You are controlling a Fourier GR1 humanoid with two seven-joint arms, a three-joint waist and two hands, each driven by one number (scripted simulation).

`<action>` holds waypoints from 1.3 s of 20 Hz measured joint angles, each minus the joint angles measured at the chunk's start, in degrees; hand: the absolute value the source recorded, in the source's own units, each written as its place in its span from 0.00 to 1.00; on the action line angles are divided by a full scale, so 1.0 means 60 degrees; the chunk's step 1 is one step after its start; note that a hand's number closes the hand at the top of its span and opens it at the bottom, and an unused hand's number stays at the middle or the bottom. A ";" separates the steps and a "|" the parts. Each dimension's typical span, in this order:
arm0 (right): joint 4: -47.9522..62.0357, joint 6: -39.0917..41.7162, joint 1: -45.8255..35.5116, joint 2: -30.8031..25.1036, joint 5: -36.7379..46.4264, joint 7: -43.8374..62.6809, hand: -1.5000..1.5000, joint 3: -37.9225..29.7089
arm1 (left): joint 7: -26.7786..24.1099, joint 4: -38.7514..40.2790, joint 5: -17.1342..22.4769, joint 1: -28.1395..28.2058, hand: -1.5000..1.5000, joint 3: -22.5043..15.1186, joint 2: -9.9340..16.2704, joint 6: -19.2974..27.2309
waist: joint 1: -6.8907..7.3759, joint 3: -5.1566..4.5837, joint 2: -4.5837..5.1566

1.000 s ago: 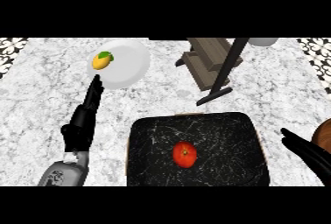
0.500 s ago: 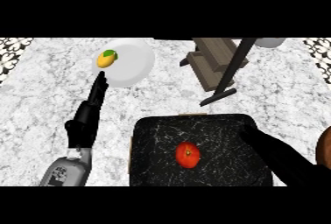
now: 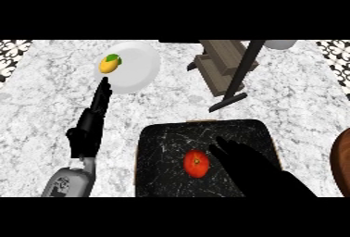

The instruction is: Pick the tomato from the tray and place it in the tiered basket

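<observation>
A red tomato [image 3: 196,163] lies on the dark marbled tray [image 3: 164,143] at the view's lower middle. My right hand [image 3: 249,164] is over the tray just right of the tomato, fingers straight and spread, close to it but not curled round it. The tiered basket [image 3: 226,65], with a wooden shelf and a dark slanted post, stands at the back, above the tray. My left hand [image 3: 92,122] rests open on the counter left of the tray, fingers pointing toward the back.
A white plate [image 3: 137,69] with a yellow-green fruit [image 3: 109,63] sits at the back left, just beyond my left fingertips. A brown rounded object [image 3: 342,157] shows at the right edge. A white object [image 3: 280,44] sits at the back right.
My right hand has moved in from the right edge, leftward over the tray, and now lies beside the tomato. The left hand and the tomato have stayed put.
</observation>
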 measured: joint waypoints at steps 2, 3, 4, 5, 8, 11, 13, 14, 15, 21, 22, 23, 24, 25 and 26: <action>0.0114 0.0014 -0.0069 0.0161 0.0200 0.0152 0.00 0.0307 | -0.0085 0.0015 -0.0011 0.0078 0.50 -0.0001 -0.0039 0.0005 | -0.0044 0.0004 -0.0006; 0.0110 0.0033 -0.0091 0.0199 0.0260 0.0223 0.00 0.0403 | 0.0038 -0.0010 -0.0011 -0.0016 0.50 0.0037 -0.0019 -0.0003 | -0.0069 0.0007 -0.0009; 0.0165 0.0055 -0.0160 0.0253 0.0321 0.0286 0.00 0.0463 | 0.0028 -0.0101 -0.0010 0.0071 0.50 0.0050 0.0009 -0.0015 | -0.0068 0.0009 -0.0013; 0.0123 0.0080 -0.0125 0.0221 0.0404 0.0330 0.00 0.0552 | 0.0075 -0.0188 -0.0006 0.0131 0.50 0.0037 0.0023 -0.0042 | -0.0084 0.0011 -0.0019; 0.0495 0.0171 -0.0343 0.0436 0.0674 0.0367 0.00 0.0807 | 0.0136 -0.0208 -0.0104 0.0158 0.50 -0.0008 -0.0083 0.0061 | -0.0091 0.0014 -0.0016; 0.0593 0.0215 -0.0331 0.0413 0.0955 0.0415 0.00 0.1027 | 0.0100 -0.0293 -0.0143 0.0264 0.50 -0.0024 -0.0114 0.0079 | -0.0113 0.0016 -0.0020; 0.0850 0.0234 -0.0423 0.0549 0.1124 0.0431 0.00 0.1154 | 0.0061 -0.0318 -0.0096 0.0288 0.50 0.0029 -0.0075 0.0003 | -0.0107 0.0017 -0.0014; 0.0953 0.0261 -0.0460 0.0614 0.1152 0.0424 0.00 0.1211 | 0.0043 -0.0322 -0.0064 0.0304 0.50 0.0072 -0.0023 -0.0064 | -0.0103 0.0017 -0.0010; 0.0886 0.0301 -0.0440 0.0589 0.1174 0.0421 0.00 0.1250 | 0.0109 -0.0464 -0.0072 0.0381 0.50 0.0072 0.0011 -0.0080 | -0.0102 0.0019 -0.0011; 0.1370 0.0613 -0.0890 0.0964 0.1693 0.0207 0.00 0.1681 | 0.0152 -0.0301 -0.0245 0.0215 0.50 0.0014 -0.0184 0.0022 | -0.0106 0.0022 -0.0004; 0.1361 0.0679 -0.0856 0.0874 0.1740 0.0124 0.00 0.1676 | 0.0153 -0.0352 -0.0244 0.0275 0.50 0.0015 -0.0166 -0.0007 | -0.0109 0.0023 -0.0004; 0.1469 0.0706 -0.0806 0.0891 0.1905 0.0042 0.00 0.1748 | 0.0118 -0.0314 -0.0268 0.0258 0.50 0.0053 -0.0160 0.0011 | -0.0116 0.0024 -0.0003; 0.1614 0.0733 -0.0795 0.0924 0.2046 -0.0035 0.00 0.1755 | 0.0148 -0.0319 -0.0243 0.0247 0.50 0.0060 -0.0170 -0.0021 | -0.0116 0.0026 -0.0001; 0.1646 0.0751 -0.0743 0.0917 0.2186 -0.0059 0.00 0.1756 | 0.0121 -0.0269 -0.0228 0.0221 0.50 0.0119 -0.0151 -0.0037 | -0.0128 0.0026 0.0000; 0.1742 0.0770 -0.0672 0.0895 0.2309 -0.0106 0.00 0.1755 | 0.0154 -0.0338 -0.0281 0.0255 0.50 0.0055 -0.0208 0.0006 | -0.0129 0.0027 -0.0002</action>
